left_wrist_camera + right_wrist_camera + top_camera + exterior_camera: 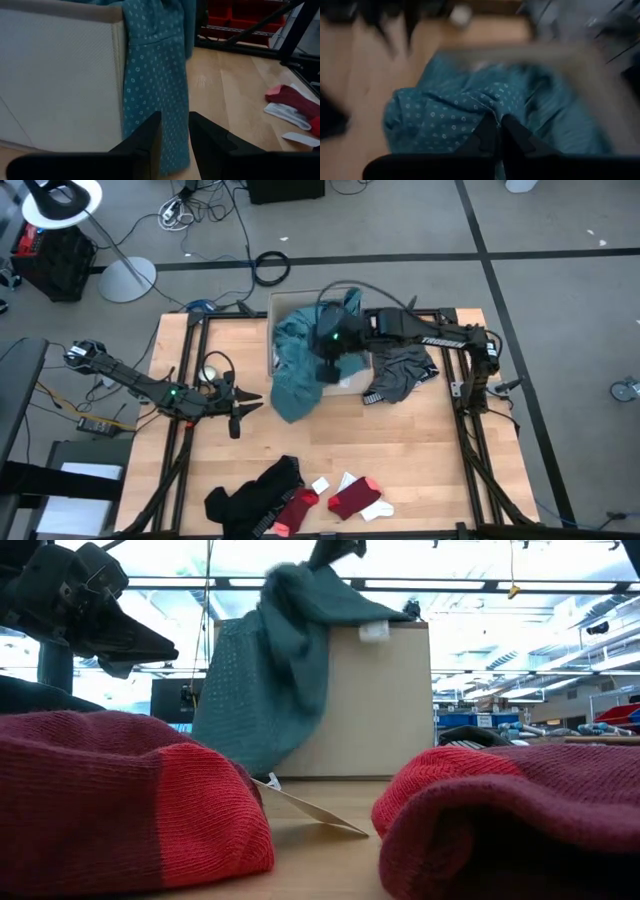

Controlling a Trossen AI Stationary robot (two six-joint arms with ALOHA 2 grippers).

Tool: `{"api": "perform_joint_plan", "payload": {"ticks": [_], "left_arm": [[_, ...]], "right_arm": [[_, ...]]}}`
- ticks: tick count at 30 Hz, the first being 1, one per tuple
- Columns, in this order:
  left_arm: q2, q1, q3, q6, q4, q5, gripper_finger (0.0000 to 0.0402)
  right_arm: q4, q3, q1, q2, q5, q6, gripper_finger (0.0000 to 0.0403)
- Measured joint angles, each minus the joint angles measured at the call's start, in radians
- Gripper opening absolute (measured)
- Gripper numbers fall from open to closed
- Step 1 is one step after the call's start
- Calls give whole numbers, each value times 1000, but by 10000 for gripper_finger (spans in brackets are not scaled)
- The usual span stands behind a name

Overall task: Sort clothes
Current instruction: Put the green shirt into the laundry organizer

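High view: the right gripper (328, 368) hangs over the cardboard box (352, 385) at the table's far edge, its fingers pinched together on a teal dotted garment (292, 380) that spills from the box over its near wall onto the wooden table (400, 450). The right wrist view shows the same fingertips closed into a fold of this cloth. The left gripper (236, 412) rests low over the table, just beside the hanging hem, fingers slightly parted and holding nothing; its wrist view looks straight at the draped fabric and the box wall. A grey striped garment (400, 372) lies on the table touching the box's right side. At the near edge lie a black garment (250, 495) and red-and-white socks (352, 498), loosely grouped and well apart from the box. Judged from this layout, sorting is partly done: a few pieces are laid out, while the teal garment is being put into the box and the box may hold more, though its interior is hidden.
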Motion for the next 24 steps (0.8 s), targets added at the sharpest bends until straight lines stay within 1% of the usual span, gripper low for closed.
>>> {"api": "perform_joint_plan", "payload": {"ticks": [2,8,11,13,15,17,21,24], "left_arm": [[0,0,0,0,5,0,103],[0,0,0,0,6,0,104],[0,0,0,0,0,0,104],[0,0,0,0,-1,0,104],[0,0,0,0,-4,0,104],[0,0,0,0,-4,0,104],[0,0,0,0,-7,0,104],[0,0,0,0,-6,0,104]], "right_arm": [[102,0,-20,-13,22,-24,8],[477,0,-106,-48,39,-63,5],[561,1,-153,-53,119,-63,5],[571,1,-178,-52,197,-61,5],[561,1,-198,-51,230,-61,5],[502,1,-214,-51,189,-49,5],[296,0,-226,-49,-33,28,5],[166,-5,-224,-49,-124,74,5]]}}
